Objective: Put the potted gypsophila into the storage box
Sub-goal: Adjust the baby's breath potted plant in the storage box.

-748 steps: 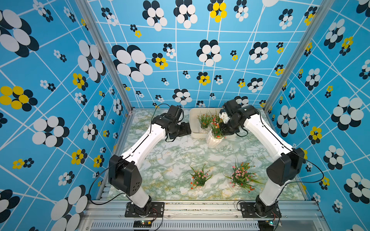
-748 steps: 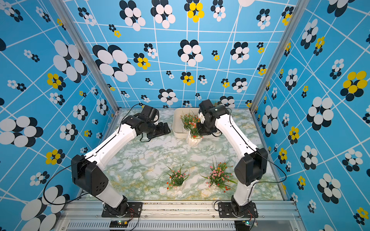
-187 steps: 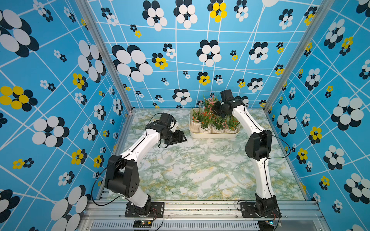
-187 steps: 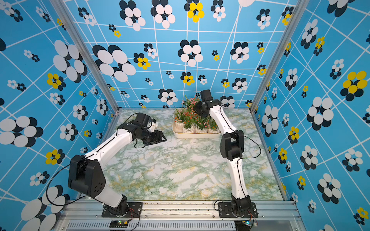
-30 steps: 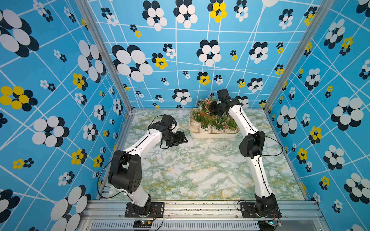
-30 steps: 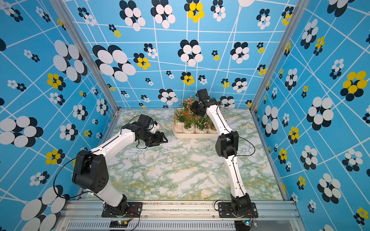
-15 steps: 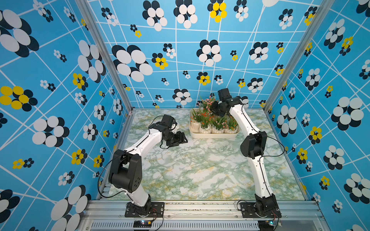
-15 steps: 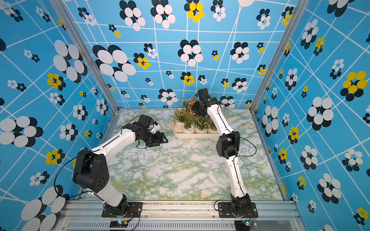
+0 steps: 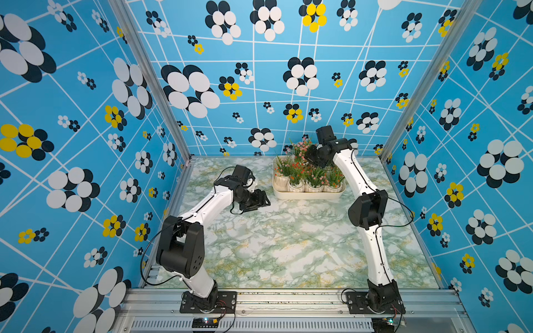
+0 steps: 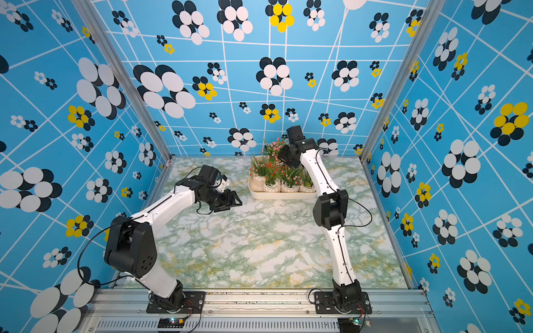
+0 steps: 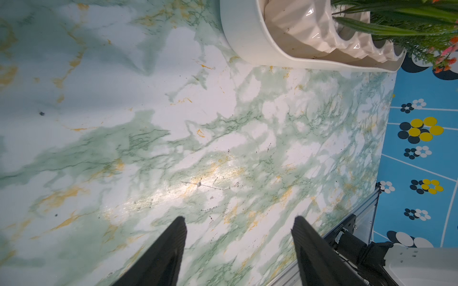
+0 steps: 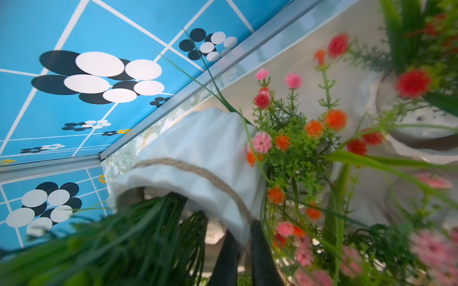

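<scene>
The cream storage box stands at the back of the marble table with several potted gypsophila upright in it. My right gripper hangs over the box's back half. In the right wrist view it is shut on the rim of one more white ribbed pot with a twine band, tilted, its pink blossoms showing above the box. My left gripper is open and holds nothing, low over the table to the left of the box.
Blue patterned walls close in the table on three sides, and the box sits near the back wall. An aluminium frame rail runs along the front edge, where both arm bases are bolted.
Over the last second the right arm has shifted only slightly with its pot above the box. The left arm has stayed still. Two pots that once stood at the table's front are gone from there.
</scene>
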